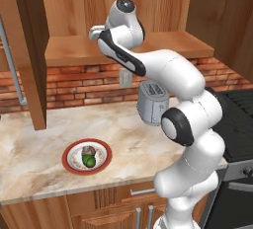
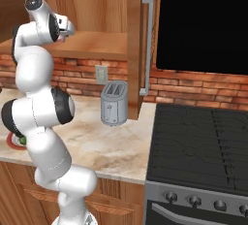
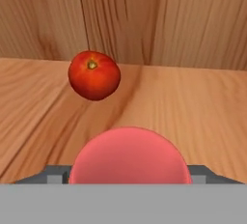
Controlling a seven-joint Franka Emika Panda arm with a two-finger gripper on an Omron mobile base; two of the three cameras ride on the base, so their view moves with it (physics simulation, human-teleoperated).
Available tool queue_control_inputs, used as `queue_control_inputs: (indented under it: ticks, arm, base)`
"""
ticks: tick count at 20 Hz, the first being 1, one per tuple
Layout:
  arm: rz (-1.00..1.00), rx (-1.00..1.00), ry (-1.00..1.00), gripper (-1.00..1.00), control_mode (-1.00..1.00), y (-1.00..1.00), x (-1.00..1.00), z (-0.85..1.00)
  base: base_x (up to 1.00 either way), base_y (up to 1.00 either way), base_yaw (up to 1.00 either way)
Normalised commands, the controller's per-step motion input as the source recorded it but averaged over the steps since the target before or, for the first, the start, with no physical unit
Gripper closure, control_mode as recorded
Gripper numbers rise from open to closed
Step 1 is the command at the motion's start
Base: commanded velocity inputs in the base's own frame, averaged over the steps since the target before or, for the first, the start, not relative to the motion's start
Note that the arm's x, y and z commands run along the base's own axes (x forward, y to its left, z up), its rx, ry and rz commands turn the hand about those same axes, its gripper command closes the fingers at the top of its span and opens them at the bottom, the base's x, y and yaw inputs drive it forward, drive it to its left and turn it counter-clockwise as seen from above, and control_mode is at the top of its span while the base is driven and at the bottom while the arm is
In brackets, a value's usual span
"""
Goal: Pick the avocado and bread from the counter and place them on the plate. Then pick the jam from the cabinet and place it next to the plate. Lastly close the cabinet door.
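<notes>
A: Hand view puts the jam [image 3: 129, 155] at the very bottom, its pink top between the gripper's [image 3: 129, 179] two grey tips, on the shelf of the cabinet [image 3: 193, 117]. Is it held?

B: One cannot tell. The tips stand on each side of the jar, but the jar hides whether they press it. The jaws look rather wide, about the jar's width.

A: And the red round fruit [image 3: 94, 75]?

B: It lies further back on the shelf, apart from the jar, a little to the left in this view. The gripper should not push forward, or the jar may knock it.

A: What makes the grasp good?

B: Close evenly on the jar's sides, then lift only a little and draw straight back out, so it clears the shelf edge.

A: Where does it go then?

B: Beside the plate [image 1: 69, 163] on the counter [image 1: 29, 149], where the avocado [image 1: 89, 161] and the bread [image 1: 89, 150] lie already. The cabinet door [image 2: 138, 49] stands open, to be shut last.
</notes>
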Motion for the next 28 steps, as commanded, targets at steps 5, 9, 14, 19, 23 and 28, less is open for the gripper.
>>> queue_control_inputs:
  ticks: [5, 9, 14, 19, 23, 28]
  arm:
    - [-0.02, -0.02, 0.01, 1.0, -1.0, 0.0, 0.04, -0.02]
    - [-0.02, 0.0, 0.0, 1.0, -1.0, 0.0, -0.11, -0.04]
    - [-0.02, 0.0, -0.07, 1.0, -1.0, 0.0, -0.67, -0.04]
    - [0.0, 0.0, -0.19, 1.0, -1.0, 0.0, -0.81, 0.09]
    - [0.0, 0.0, -0.19, 1.0, -1.0, 0.0, -0.94, 0.23]
    - [0.06, 0.0, -0.12, 1.0, -1.0, -0.02, -1.0, 0.2]
  base:
    - [0.0, 0.0, 0.0]
    - [0.0, 0.0, 0.0]
    - [0.0, 0.0, 0.0]
    - [0.0, 0.0, 0.0]
    - [0.0, 0.0, 0.0]
    - [0.0, 0.0, 0.0]
